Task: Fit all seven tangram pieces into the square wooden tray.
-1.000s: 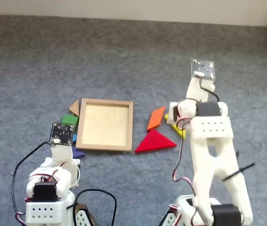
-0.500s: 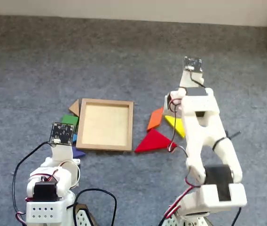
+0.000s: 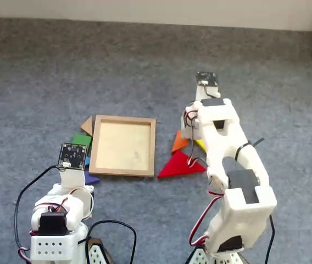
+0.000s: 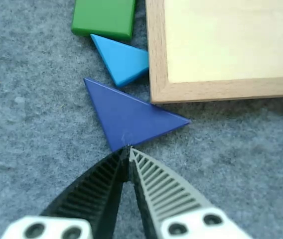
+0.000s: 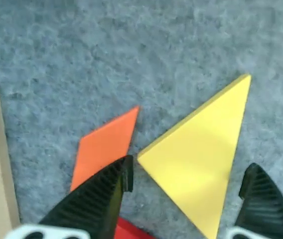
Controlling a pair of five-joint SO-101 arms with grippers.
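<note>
The square wooden tray (image 3: pixel 126 119) lies bare on the grey carpet. To its right are an orange parallelogram (image 3: pixel 179 141), a red triangle (image 3: pixel 180 165) and a yellow triangle (image 3: pixel 201 145) partly under the right arm (image 3: pixel 216 124). My right gripper (image 5: pixel 189 177) is open just above the yellow triangle (image 5: pixel 201 154), one finger (image 5: pixel 119 181) at the orange parallelogram (image 5: pixel 104 147). Left of the tray lie a green piece (image 4: pixel 104 17), a light blue triangle (image 4: pixel 124 62) and a dark blue triangle (image 4: pixel 129 117). My left gripper (image 4: pixel 128 152) is shut, its tips at the dark blue triangle's corner.
A brown triangle (image 3: pixel 87 125) rests at the tray's far left corner. The tray's rim (image 4: pixel 156 55) touches the light blue triangle and the dark blue one. Open carpet stretches beyond the tray and to the right of the right arm.
The right arm has swung left and lowered over the orange and yellow pieces, now covering most of the yellow triangle in the high view. The left arm has not moved.
</note>
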